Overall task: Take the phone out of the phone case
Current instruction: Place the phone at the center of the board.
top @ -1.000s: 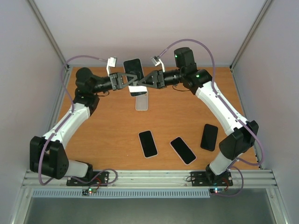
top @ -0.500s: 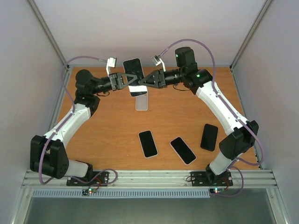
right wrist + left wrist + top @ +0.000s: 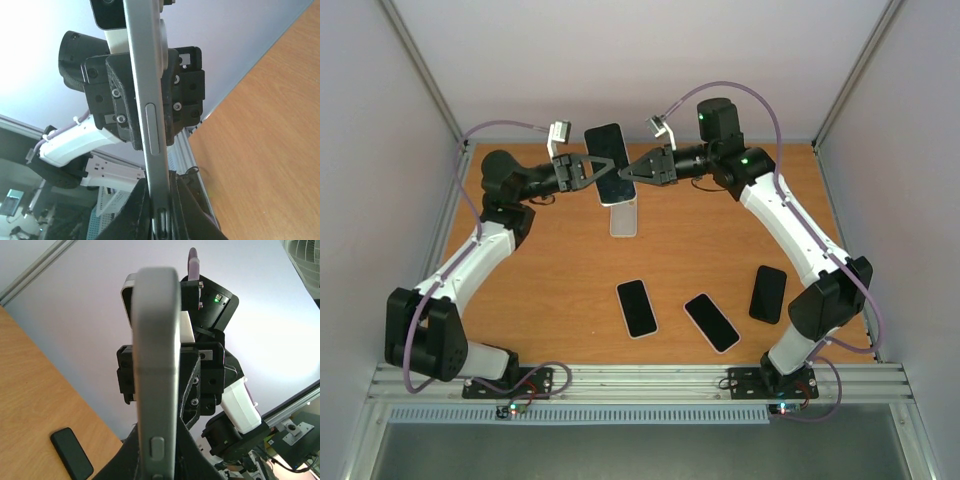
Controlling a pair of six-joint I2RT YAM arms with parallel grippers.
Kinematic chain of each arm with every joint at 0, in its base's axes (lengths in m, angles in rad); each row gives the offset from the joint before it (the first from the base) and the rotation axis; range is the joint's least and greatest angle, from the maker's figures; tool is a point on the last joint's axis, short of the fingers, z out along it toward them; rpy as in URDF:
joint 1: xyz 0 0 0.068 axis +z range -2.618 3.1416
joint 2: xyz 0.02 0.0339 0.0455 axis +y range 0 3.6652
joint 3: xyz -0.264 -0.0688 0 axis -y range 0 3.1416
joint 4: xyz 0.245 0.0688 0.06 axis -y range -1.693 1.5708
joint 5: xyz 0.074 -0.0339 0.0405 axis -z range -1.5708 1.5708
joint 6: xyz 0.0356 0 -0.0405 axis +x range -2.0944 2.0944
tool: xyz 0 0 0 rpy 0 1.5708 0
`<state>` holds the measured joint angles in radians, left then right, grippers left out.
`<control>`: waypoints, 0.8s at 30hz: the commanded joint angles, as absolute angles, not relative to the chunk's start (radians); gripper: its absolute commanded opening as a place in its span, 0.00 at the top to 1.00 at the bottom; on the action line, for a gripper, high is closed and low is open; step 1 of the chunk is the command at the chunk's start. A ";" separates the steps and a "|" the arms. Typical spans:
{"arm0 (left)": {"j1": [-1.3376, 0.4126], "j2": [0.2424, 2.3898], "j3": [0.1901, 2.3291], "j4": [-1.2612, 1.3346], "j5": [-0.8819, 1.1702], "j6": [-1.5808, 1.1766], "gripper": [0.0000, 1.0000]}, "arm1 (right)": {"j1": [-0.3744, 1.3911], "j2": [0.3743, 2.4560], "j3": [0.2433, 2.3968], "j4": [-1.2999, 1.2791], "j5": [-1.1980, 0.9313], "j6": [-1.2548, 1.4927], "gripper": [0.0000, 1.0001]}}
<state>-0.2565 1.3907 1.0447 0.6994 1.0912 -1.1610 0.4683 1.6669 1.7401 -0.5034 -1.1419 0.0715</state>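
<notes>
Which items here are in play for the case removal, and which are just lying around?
In play: phone held aloft; left gripper, right gripper, both shut on it.
Lying about: three dark phones lying flat; pale flat piece beneath the grippers.

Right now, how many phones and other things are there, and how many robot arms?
Phones lying flat: 3
Phone held up in the air: 1
Pale grey slab, maybe a case: 1
Robot arms: 2
Total: 7
</notes>
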 commanded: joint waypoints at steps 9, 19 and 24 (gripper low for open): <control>-0.228 1.396 1.070 0.613 1.052 -1.020 0.20 | 0.406 1.671 1.730 -0.451 -1.157 0.157 0.99; -0.140 1.398 1.096 0.343 0.973 -0.858 0.01 | 0.316 1.724 1.657 -0.532 -1.091 0.056 0.99; -0.132 1.410 1.113 0.274 0.962 -0.796 0.01 | 0.279 1.817 1.651 -0.589 -1.047 -0.046 0.99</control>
<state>-0.1383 1.3945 1.0706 0.3439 0.9829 -0.8879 0.3065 1.7519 1.6543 -0.5396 -1.0840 0.0666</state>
